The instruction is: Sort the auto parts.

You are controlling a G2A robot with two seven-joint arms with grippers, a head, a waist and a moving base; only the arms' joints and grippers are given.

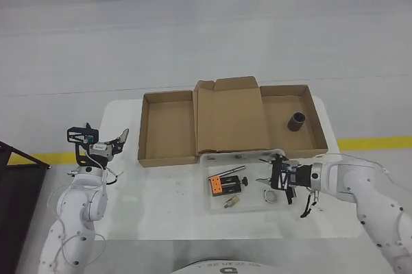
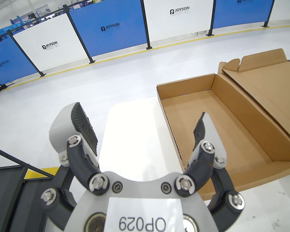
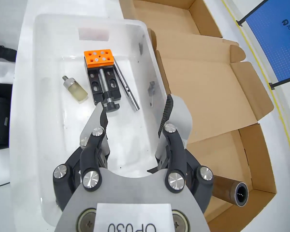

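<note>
Cardboard box (image 1: 166, 130) is sitting at the bench's (image 1: 158, 198) far side, two open compartments with a flap lying flat between them. Clear bin (image 1: 212, 205) is sitting in front of it, its far rim butting against the box's front wall. Bare bench is showing left of the bin and in front of it.

Right end effector (image 1: 266, 172) is hovering over the bin's right part, released, fingers spread, nothing between them. In the right wrist view (image 3: 135, 103) one fingertip is hanging just beside the vise's (image 3: 102, 80) screw end, the other near the bin (image 3: 24, 112) wall on the box (image 3: 207, 85) side.

Vise (image 1: 225, 183) with an orange block is lying mid-bin, a rod (image 1: 227, 170) just beside it on the box side, a small pale fitting (image 1: 232, 201) on the other side, apart. Rod (image 3: 126, 86) and fitting (image 3: 75, 89) are lying flat.

Dark cylinder (image 1: 296, 121) is standing in the box's right compartment, near its middle; in the right wrist view (image 3: 232, 190) the linkage is partly hiding it.

Left end effector (image 1: 99, 135) is hovering at the bench's left edge, released, well apart from the bin. In its wrist view (image 2: 140, 112) the fingers are gaping over the bench (image 2: 128, 134) corner, the box's (image 2: 207, 121) left wall just beside one finger; the frame edge is cutting off the box's right part.
</note>
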